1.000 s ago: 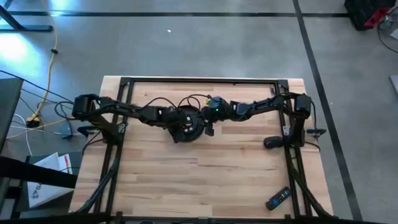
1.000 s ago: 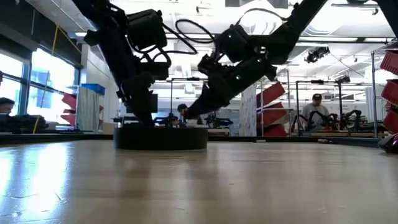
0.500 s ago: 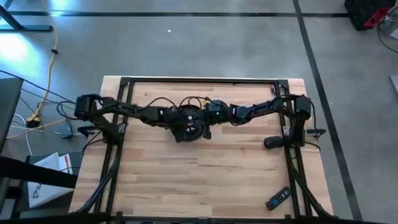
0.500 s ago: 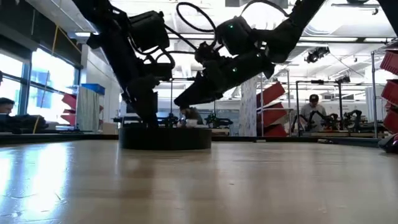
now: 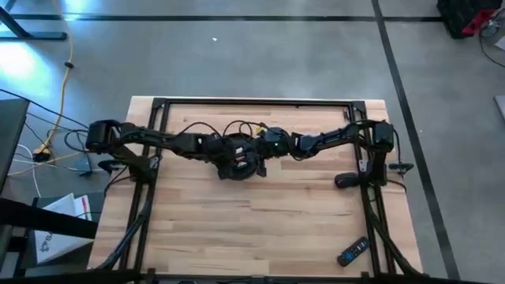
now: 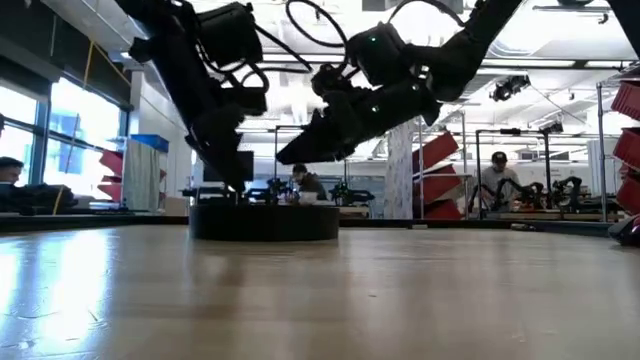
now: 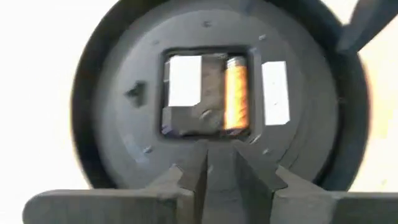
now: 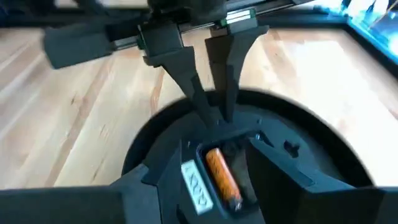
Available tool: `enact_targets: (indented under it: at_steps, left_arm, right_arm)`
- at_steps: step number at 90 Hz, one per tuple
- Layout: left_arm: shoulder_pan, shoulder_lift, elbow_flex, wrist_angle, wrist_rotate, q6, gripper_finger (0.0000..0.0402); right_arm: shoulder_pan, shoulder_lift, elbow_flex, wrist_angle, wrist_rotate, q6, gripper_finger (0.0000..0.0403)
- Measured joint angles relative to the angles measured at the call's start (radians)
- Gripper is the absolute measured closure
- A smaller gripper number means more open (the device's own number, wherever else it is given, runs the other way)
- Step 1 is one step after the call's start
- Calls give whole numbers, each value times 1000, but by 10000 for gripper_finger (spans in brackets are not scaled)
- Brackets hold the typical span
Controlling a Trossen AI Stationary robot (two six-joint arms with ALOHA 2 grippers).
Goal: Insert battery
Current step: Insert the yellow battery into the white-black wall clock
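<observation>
High view shows both arms meeting over a round black device (image 5: 239, 158) near the middle of the wooden surface (image 5: 260, 229); the left gripper (image 5: 234, 152) comes in from one side and the right gripper (image 5: 254, 151) from the other, the two just beside each other above the device; a black remote (image 5: 353, 251) lies well apart, near the surface's front corner on the right arm's side, and a dark object (image 5: 345, 181) sits by the right arm's base. Left wrist view looks down on the device (image 7: 214, 99); the left jaws are slightly apart, their tips touching the edge of the square compartment (image 7: 207, 93); the orange battery (image 7: 236, 93) lies inside that compartment, just ahead of the tips, along one wall. Right wrist view shows the battery (image 8: 222, 174) in the recess between the right jaws, which stand spread on either side of it, seemingly not touching it; the left fingers (image 8: 211, 87) point down at the compartment's far edge. Low view shows the device (image 6: 264, 221) flat on the surface, the right gripper (image 6: 300, 150) tilted above it; people sit in the room behind.
</observation>
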Motion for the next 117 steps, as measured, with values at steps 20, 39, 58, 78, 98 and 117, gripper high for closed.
enact_targets:
  at_steps: [20, 39, 58, 78, 98, 117]
  left_arm:
    - [-12, -199, -24, 0, -19, 5, 326]
    - [-33, -323, -174, 145, -45, -26, 326]
    - [-56, -340, -320, 292, -51, -77, 326]
    - [-71, -336, -388, 432, -51, -98, 326]
    - [-71, -336, -393, 435, -53, -98, 326]
    - [-71, -336, -393, 435, -61, -115, 326]
  right_arm:
    - [0, 104, 94, -24, -77, -3, 296]
    - [-12, 144, 174, -134, -74, -49, 368]
    - [-30, 158, 178, -126, -78, -59, 397]
    - [-29, 209, 178, -96, -109, -42, 403]
    - [-35, 215, 197, -105, -100, -57, 403]
    - [-34, 288, 294, -194, -116, -57, 403]
